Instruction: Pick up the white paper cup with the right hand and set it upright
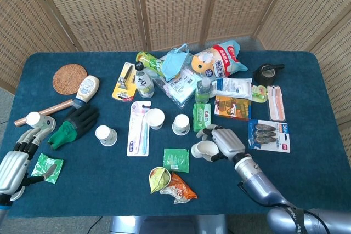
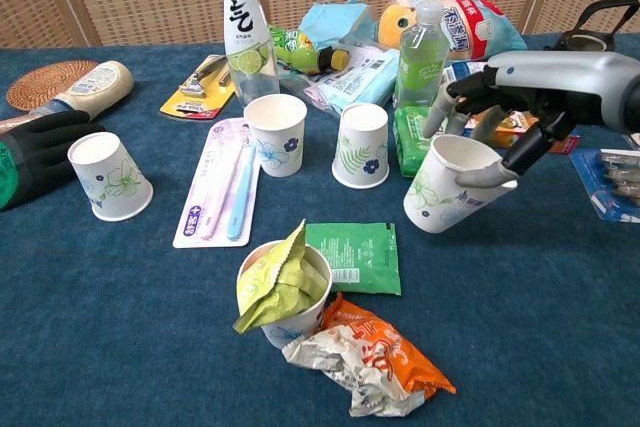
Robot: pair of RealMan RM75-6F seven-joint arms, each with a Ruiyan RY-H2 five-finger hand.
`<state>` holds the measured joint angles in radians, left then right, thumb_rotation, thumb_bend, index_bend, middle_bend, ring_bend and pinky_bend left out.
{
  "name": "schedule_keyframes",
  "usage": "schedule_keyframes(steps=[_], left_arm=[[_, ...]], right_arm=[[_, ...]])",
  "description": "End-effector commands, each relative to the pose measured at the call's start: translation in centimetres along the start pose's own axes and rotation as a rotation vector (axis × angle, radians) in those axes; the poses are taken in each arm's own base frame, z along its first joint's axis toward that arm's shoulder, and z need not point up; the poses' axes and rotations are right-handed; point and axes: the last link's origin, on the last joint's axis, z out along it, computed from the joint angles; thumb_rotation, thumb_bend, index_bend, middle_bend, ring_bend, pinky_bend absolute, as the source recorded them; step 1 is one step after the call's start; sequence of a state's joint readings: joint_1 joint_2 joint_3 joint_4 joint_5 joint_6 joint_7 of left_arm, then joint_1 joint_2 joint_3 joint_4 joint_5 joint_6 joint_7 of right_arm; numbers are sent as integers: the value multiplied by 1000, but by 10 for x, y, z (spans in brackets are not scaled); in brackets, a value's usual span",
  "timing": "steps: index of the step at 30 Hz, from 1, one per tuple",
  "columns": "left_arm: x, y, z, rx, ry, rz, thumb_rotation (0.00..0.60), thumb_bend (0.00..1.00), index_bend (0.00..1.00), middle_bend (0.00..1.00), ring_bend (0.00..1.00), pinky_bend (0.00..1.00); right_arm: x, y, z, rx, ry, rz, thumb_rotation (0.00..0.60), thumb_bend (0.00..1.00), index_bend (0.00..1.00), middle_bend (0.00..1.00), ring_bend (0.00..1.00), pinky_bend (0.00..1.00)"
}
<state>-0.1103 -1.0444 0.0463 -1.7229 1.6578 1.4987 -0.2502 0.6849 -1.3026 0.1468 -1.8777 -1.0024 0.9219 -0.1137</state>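
Note:
The white paper cup (image 2: 440,187) with a leaf print hangs just above the blue cloth, tilted, its mouth facing up and right. My right hand (image 2: 505,97) pinches it at the rim, thumb (image 2: 487,178) against the rim's near edge and the other fingers arched over the mouth. From the head view the cup (image 1: 201,149) juts left out of the right hand (image 1: 226,141), in front of the green packet. My left hand (image 1: 16,160) hovers at the table's left edge, fingers spread, holding nothing.
Three other cups stand, one upright and two upside down. A cup stuffed with wrappers (image 2: 283,292) sits near front, beside a green sachet (image 2: 355,255). Bottles (image 2: 420,47), snack bags and a kettle (image 2: 585,47) crowd the back. A black glove (image 1: 74,124) lies left.

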Motion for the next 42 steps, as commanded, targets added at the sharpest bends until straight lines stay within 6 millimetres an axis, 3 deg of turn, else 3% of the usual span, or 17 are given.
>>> schedule_keyframes(steps=[1, 9, 19, 23, 26, 29, 36, 42], left_arm=[[0, 0, 0, -1, 1, 2, 600, 350, 0, 145, 1, 66], [4, 2, -2, -1, 13, 8, 600, 349, 0, 145, 1, 66], [6, 3, -5, 2, 17, 14, 600, 349, 0, 145, 1, 66], [6, 4, -4, -2, 18, 12, 600, 350, 0, 145, 1, 66], [6, 5, -4, -7, 21, 11, 600, 350, 0, 145, 1, 66], [6, 5, -4, -9, 24, 10, 600, 349, 0, 145, 1, 66], [7, 3, -6, -6, 27, 8, 600, 349, 0, 145, 1, 65], [5, 3, -5, -10, 21, 6, 600, 350, 0, 144, 1, 65]], right_arm=[[9, 15, 2, 15, -18, 179, 600, 307, 303, 437, 183, 205], [7, 49, 7, 30, -4, 334, 600, 299, 298, 435, 155, 8], [3, 93, -8, -26, -15, 312, 600, 300, 291, 423, 79, 0], [6, 103, -20, -57, -51, 276, 600, 308, 227, 285, 6, 0], [13, 105, -27, -63, -52, 249, 600, 341, 94, 121, 0, 0], [21, 105, -33, -68, -52, 206, 600, 362, 26, 68, 0, 0], [39, 95, -45, -67, -26, 39, 600, 363, 19, 58, 0, 0], [39, 75, -49, -50, -6, -176, 600, 365, 43, 75, 0, 0]])
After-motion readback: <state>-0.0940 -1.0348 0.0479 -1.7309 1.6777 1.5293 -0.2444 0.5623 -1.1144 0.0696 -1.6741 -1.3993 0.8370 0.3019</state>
